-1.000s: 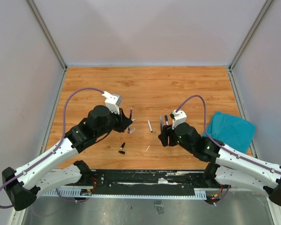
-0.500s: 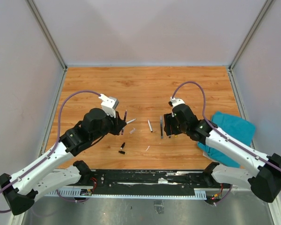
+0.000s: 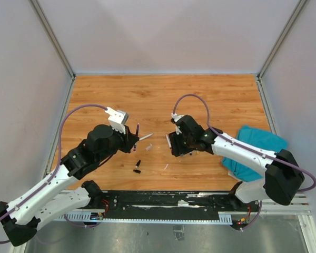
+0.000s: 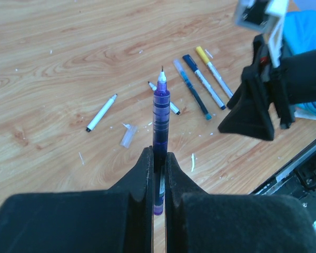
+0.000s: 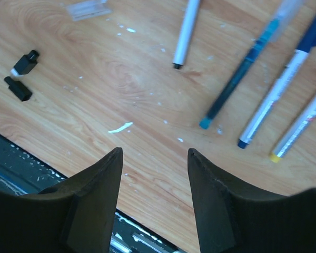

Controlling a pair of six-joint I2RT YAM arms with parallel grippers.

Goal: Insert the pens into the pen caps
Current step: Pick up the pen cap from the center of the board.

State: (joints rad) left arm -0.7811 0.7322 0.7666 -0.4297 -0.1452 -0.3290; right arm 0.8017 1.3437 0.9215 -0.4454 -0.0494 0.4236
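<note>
Laminate in an orange wood grain covers the counter, boxed in by plain pale walls; tiny white flecks dot the boards. The left fingers, black and blunt, are pinched tight on a translucent purple pen, lifted off the counter with its fine uncapped tip pointing away from the wrist. The right fingers are part open, gripping nothing, above bare wood near 4 loose pens: a slim white pen, a teal pen, a blue-and-white pen and a grey pen with a yellow end, lying roughly parallel and apart. 2 stubby black pen caps sit close together near the front edge. A clear plastic cap lies near the white pen. A crumpled teal cloth rests at the right, partly under the right arm.
</note>
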